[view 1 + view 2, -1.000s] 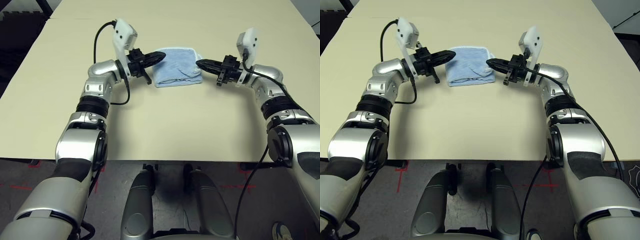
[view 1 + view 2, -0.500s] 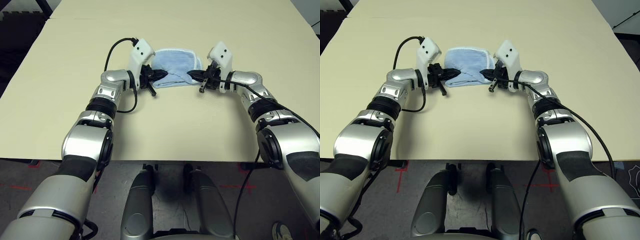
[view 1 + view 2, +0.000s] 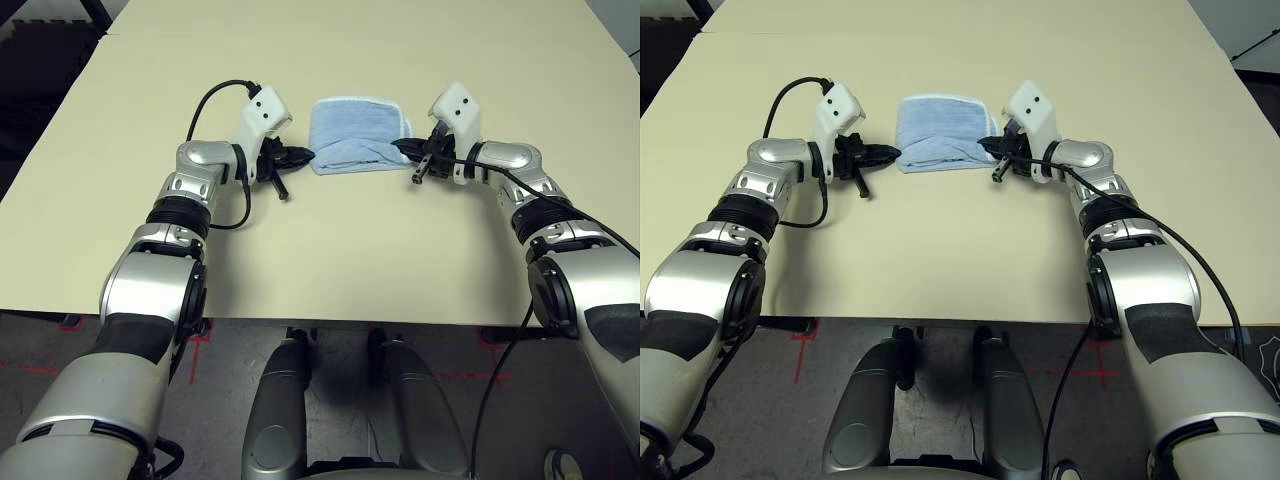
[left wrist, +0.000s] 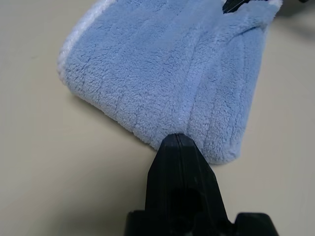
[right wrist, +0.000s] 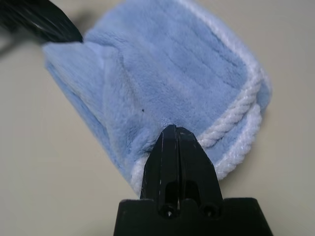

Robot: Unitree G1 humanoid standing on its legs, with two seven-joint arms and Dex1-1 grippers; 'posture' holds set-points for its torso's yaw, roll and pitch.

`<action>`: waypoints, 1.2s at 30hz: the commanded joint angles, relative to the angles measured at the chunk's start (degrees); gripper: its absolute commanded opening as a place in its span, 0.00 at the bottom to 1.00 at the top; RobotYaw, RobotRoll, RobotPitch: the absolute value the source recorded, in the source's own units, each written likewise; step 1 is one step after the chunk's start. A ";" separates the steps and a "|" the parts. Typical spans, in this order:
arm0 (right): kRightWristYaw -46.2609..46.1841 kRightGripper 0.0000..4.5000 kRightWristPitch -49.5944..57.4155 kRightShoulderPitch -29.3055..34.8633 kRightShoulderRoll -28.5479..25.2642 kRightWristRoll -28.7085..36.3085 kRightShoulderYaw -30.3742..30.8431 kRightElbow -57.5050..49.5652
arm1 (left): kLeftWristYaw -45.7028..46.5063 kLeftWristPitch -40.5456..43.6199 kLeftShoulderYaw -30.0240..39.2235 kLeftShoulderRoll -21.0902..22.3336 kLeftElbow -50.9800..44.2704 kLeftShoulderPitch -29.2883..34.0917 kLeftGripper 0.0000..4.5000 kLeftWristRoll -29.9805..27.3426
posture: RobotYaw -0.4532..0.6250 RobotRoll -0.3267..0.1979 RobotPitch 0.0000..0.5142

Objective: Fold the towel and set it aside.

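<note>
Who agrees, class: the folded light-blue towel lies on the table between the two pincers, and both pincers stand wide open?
Not quite. The towel does lie folded on the table between them, but the left pincer and the right pincer are both shut, as the wrist views show.

A wide cream table (image 3: 330, 260) spans the view, with dark grey floor (image 3: 60, 350) below its near edge.

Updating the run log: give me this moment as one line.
towel: folded, flat on table | left gripper: jaws shut, tip at towel's left edge | right gripper: jaws shut, tip at towel's right edge | set-aside: not yet
</note>
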 commanded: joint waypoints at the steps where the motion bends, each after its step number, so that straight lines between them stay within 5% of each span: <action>1: 3.26 0.00 1.03 -0.69 0.03 4.33 -3.61 -1.25 | -0.32 0.15 2.36 -1.07 -0.50 -1.93 0.00 -2.56 | 0.46 0.62 0.54; 15: -12.50 0.00 5.36 -4.36 2.94 3.61 -4.17 -1.01 | 5.50 3.52 5.71 -2.10 0.36 -6.21 0.00 -4.31 | 0.45 0.62 0.63; 36: -15.36 0.00 5.08 -8.34 3.84 4.27 -5.44 -0.88 | 9.52 2.72 6.26 -1.79 0.31 -7.81 0.00 -4.63 | 0.44 0.62 0.83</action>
